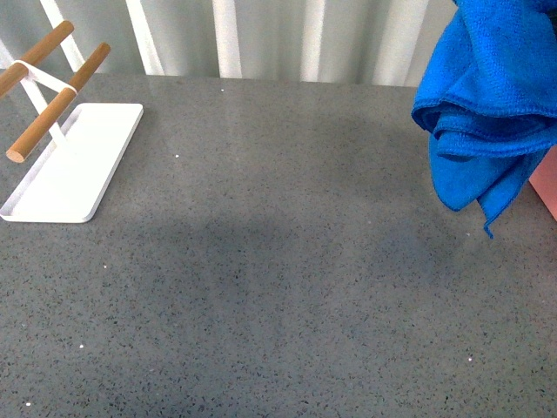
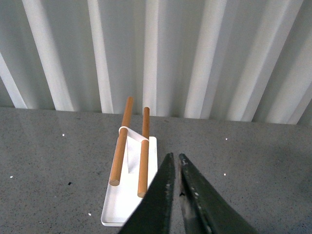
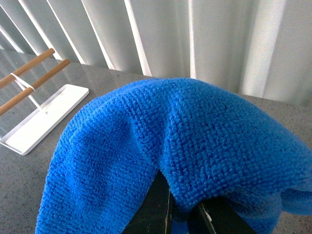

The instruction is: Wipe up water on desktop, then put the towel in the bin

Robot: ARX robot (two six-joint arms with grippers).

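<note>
Table (image 1: 261, 287): grey, speckled.
Tray (image 1: 78, 174): white, flat, set on the table; two wooden rods (image 1: 52, 113) are carried on its white stand.
Towel (image 1: 487, 104): blue, bunched, held clear of the table well to the right of the tray.
Bin (image 1: 546, 185): pink, seen only as an edge beside the towel's lower folds.
Right jaws: pinched on the towel, tips covered by it.
Left jaws: pressed almost together, nothing held, pointed toward the tray.

Bare test-bench setting: speckled grey desktop (image 1: 278, 261), white ribbed wall (image 2: 204, 58)
</note>
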